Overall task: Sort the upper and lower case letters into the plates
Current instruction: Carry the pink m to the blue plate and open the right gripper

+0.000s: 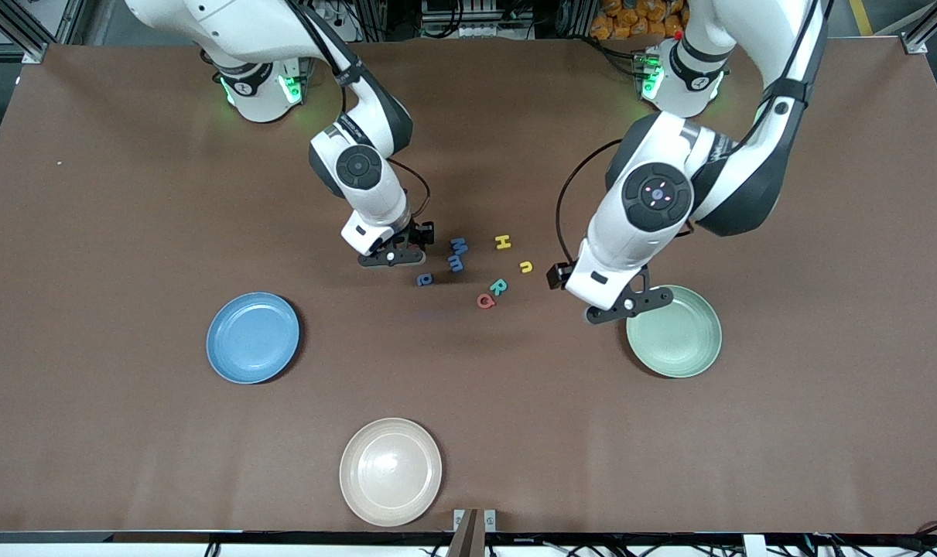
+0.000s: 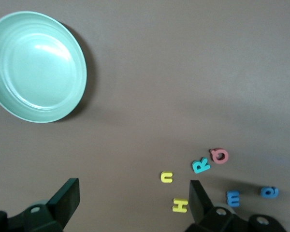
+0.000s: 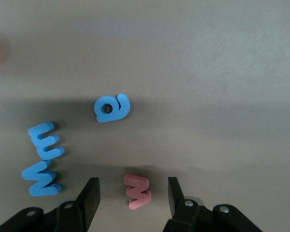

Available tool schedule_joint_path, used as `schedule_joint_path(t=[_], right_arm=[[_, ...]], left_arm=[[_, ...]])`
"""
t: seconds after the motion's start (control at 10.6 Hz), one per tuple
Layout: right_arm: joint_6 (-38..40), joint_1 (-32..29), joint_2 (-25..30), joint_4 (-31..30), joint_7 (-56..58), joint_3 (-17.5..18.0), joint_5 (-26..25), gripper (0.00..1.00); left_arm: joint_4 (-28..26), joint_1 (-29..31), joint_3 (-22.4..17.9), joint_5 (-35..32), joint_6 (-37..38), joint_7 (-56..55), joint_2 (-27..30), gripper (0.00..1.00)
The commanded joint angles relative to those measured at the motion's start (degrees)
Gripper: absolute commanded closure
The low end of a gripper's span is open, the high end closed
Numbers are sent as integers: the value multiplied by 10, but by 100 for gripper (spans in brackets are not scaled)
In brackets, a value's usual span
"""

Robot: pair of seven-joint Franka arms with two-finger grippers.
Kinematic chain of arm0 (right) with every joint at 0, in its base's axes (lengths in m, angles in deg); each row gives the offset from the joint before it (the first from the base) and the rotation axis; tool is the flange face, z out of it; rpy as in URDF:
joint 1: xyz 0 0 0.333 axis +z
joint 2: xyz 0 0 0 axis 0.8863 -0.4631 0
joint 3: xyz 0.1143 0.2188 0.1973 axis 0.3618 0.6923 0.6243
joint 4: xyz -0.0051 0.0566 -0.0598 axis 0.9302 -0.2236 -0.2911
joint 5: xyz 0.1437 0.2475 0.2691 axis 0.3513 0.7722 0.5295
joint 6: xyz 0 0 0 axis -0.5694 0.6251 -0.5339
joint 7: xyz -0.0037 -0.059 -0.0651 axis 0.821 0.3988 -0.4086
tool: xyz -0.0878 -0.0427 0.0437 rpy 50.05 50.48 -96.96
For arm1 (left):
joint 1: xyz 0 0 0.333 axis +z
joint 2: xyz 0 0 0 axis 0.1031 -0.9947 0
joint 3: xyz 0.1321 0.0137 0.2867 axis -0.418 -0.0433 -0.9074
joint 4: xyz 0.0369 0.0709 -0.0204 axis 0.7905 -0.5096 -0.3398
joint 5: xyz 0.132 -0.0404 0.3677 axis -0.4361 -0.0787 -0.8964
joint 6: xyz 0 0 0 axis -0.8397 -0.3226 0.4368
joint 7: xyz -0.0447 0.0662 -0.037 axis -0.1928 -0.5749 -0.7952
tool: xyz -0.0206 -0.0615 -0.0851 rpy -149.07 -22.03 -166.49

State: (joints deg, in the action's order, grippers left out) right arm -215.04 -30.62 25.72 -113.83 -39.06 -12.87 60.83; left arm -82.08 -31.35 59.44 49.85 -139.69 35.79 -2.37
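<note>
Front view, as I read it from my station. Brown bench (image 1: 89, 232). Blue plate (image 1: 253, 337) at lower left of the frame, pale green plate (image 1: 675, 333) at lower right, cream plate (image 1: 391, 472) at bottom centre; all three hold nothing. Letters lie loose mid-frame: blue M (image 1: 458, 246), blue m (image 1: 456, 264), blue a (image 1: 425, 279), yellow H (image 1: 503, 242), yellow n (image 1: 526, 267), teal R (image 1: 498, 287), red Q (image 1: 485, 301). Right gripper (image 1: 406, 246) sits low at centre, beside the blue M. Left gripper (image 1: 630, 302) hangs high over bare table between the green plate and the letters.

Left wrist view. I see the left jaws wide apart, nothing between them. Green plate at upper left of the frame; the letters cluster at lower right.

Right wrist view. Right jaws stand apart on either side of a pink w (image 3: 137, 191) at bottom centre, with gaps showing on both sides of it. Blue a sits mid-frame; blue M and m at lower left.
</note>
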Motion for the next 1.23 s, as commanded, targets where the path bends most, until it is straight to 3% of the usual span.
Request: schedule_joint_path(t=[0.0,0.19,0.47,0.57,0.66,0.85,1.14], right_arm=[[-16,10,-12,-8,-29,1,-15,35],[-17,12,-26,-7,-72,1,-62,35],[-29,12,-41,-4,-99,7,-88,57],[-29,12,-41,-3,-105,7,-88,82],[-24,6,-36,-2,-105,7,-87,100],[-5,-28,-6,-2,-93,7,-87,100],[114,-130,59,21,17,8,-77,100]], left_arm=[[3,-6,-6,0,-12,-24,-21,0],[0,-7,-5,-4,-21,-29,-34,0],[-23,-8,-5,-4,-46,-38,-35,0],[-33,-8,-5,-3,-56,-38,-33,0],[-38,-7,-5,-3,-61,-41,-32,0],[-46,-8,-5,-3,-61,-50,-31,0],[-62,-15,-5,-4,-61,-50,-21,0]])
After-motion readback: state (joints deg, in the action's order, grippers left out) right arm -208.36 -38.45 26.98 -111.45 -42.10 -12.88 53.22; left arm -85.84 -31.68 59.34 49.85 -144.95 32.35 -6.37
